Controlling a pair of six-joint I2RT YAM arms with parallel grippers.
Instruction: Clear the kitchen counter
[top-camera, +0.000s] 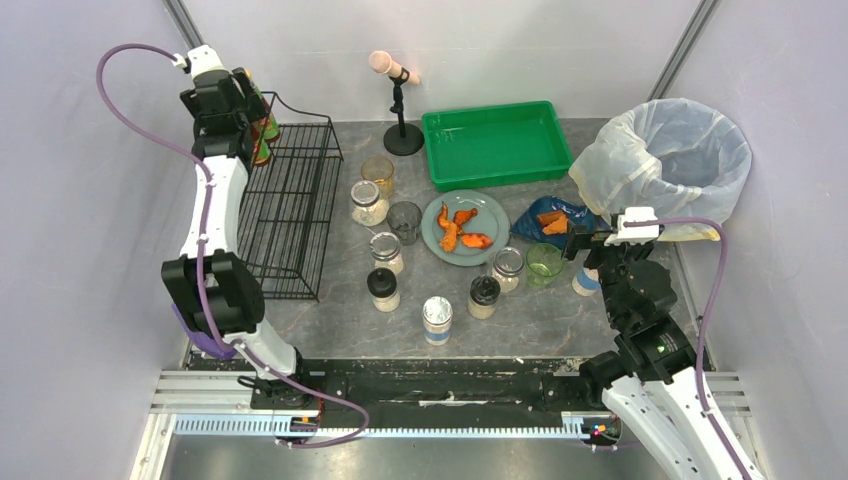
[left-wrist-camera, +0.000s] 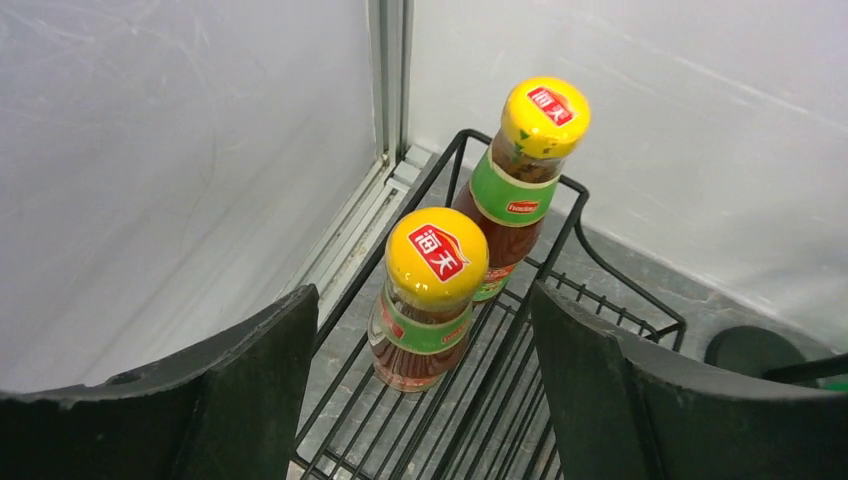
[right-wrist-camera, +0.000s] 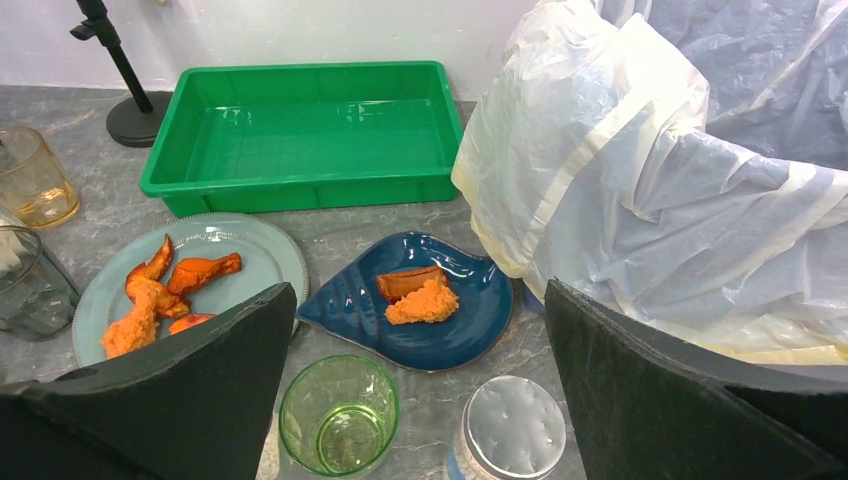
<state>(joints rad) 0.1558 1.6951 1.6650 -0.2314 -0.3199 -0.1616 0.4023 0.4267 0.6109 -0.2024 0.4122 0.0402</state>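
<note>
Jars (top-camera: 437, 318) around plate (top-camera: 492, 213) on kitchen counter (top-camera: 545, 322), bottles (left-wrist-camera: 436, 290) in rack (top-camera: 288, 215)

White arms (top-camera: 222, 205) with black joints (top-camera: 210, 290), black hands (left-wrist-camera: 422, 300), purple cables (top-camera: 125, 60).

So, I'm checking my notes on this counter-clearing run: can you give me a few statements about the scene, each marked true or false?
1. The nearer bottle and the farther bottle stand upright in the wire rack. True.
2. The green tray holds a jar. False: nothing lies in it.
3. The left gripper is clamped on a bottle. False: its jaws stand open on either side of the nearer bottle, touching nothing.
4. The blue dish has orange food on it. True.
</note>
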